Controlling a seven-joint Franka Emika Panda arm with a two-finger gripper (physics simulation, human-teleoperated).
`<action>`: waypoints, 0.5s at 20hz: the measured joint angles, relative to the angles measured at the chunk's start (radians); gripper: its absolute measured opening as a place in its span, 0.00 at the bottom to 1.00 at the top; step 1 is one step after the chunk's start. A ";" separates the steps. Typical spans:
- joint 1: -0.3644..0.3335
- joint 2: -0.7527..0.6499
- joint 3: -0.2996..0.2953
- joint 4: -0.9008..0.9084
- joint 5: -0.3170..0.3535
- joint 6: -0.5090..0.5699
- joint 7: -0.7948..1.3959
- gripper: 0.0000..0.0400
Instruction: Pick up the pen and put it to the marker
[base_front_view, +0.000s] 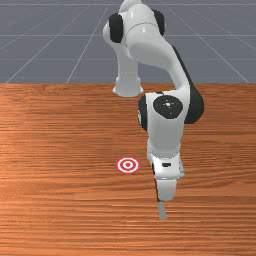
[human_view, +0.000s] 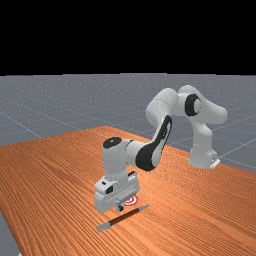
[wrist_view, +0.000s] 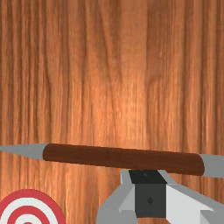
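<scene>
Plainly, the wrist view bares the brown pen (wrist_view: 118, 158); open table (base_front_view: 55, 165) lies past the marker (base_front_view: 128, 165), front view's left. How the gripper (human_view: 120, 206) stands, I cannot tell.

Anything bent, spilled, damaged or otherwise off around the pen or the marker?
Nothing stands out. The pen looks straight, its brown barrel unbroken between grey ends. The red-and-white marker lies flat on the table, its rings even and unstained, and I see no spill around either.
</scene>
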 joint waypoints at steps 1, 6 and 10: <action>0.004 -0.001 -0.013 -0.001 -0.003 -0.001 0.032 0.00; 0.042 0.024 -0.017 0.043 0.025 -0.011 0.165 0.00; 0.092 0.063 -0.002 0.116 0.013 -0.045 0.165 0.00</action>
